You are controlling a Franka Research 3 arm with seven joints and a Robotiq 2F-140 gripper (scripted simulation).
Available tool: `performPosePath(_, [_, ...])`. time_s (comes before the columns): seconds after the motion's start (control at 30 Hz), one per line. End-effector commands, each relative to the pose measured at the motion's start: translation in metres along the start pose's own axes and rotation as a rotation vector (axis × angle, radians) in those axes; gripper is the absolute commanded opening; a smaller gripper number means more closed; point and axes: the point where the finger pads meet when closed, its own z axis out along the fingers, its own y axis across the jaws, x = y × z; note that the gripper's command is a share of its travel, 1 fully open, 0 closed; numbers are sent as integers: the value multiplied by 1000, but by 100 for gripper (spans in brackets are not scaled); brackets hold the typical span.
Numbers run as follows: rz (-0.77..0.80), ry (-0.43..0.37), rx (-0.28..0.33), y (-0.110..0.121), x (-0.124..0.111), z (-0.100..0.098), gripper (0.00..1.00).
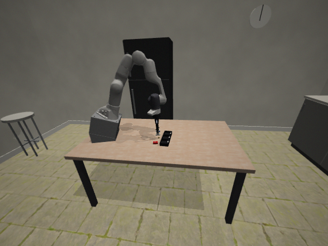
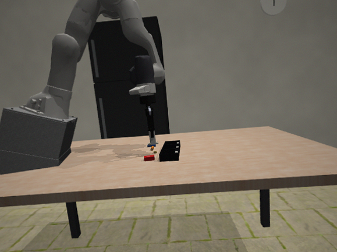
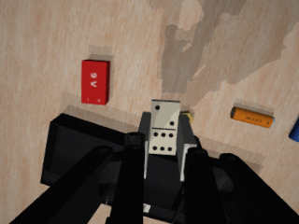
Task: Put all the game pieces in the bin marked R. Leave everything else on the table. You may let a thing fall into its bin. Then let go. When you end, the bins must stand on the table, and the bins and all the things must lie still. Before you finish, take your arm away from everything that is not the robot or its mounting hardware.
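claw [image 3: 163,149] clamped on white spotted domino tile [image 3: 163,127], long axis along the fingers, held just left of the far end of the black compartmented bin row [image 3: 69,149]; marked bin unreadable.

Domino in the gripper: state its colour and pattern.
The domino is off-white with black pips, two above and several below. The wrist view shows it best.

Grey walls [image 1: 66,53] are enclosing the room, and a round clock [image 1: 260,16] is hanging high at the far right. A black fridge [image 1: 159,53] is standing behind the wooden table [image 1: 185,156]. Mossy stone tiles [image 1: 159,225] are covering the floor, with a stool [image 1: 18,117] standing at left and a grey cabinet [image 1: 312,132] at right.
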Motion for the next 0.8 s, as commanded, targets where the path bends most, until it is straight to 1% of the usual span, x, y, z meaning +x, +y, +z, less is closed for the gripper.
performPosePath(0.0, [50,22,-5,2,1,1,13])
performPosePath(0.1, [50,22,-5,2,1,1,13])
performPosePath(0.3, [-235,19,-7,-3,-35,2,13])
performPosePath(0.43, [-342,9,-3,-6,-59,2,13])
performPosePath(0.5, [-342,9,-3,-6,-59,2,13])
performPosePath(0.53, [-408,8,-3,-6,-64,2,13])
performPosePath(0.6, [-458,4,-1,-8,-76,3,13])
performPosePath(0.77, [-582,0,4,-8,-78,3,13])
